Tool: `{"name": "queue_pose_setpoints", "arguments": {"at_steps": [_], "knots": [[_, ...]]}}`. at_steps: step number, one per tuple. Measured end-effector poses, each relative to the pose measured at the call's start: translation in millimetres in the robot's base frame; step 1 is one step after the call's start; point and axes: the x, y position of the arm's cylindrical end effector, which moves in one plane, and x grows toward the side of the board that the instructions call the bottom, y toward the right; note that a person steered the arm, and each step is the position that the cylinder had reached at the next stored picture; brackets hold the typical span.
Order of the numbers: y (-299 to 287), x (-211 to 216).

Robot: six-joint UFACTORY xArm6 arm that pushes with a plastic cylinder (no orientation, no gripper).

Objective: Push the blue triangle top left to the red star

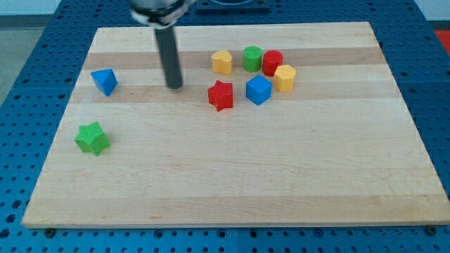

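The blue triangle point(105, 81) lies near the board's left edge, in the upper left part of the view. The red star point(221, 95) lies near the middle top of the board. My tip point(174, 86) stands on the board between them, right of the blue triangle and left of the red star, touching neither.
A green star point(92, 138) lies below the blue triangle. A cluster sits right of the red star: a yellow block point(222, 62), a green cylinder point(252, 58), a red cylinder point(273, 63), a yellow block point(285, 78) and a blue cube point(259, 90). The wooden board point(232, 183) rests on a blue pegboard.
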Motion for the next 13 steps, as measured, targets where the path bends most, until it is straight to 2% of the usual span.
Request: {"name": "queue_pose_setpoints", "arguments": {"at_steps": [1,2,3,4,6,7,8,9,10,11,12,13], "knots": [[-27,37],[-110,52],[-152,30],[-145,-7],[-20,-9],[-51,-9],[-129,-9],[-152,-31],[-107,-37],[-36,-38],[-2,-37],[-27,-37]]}}
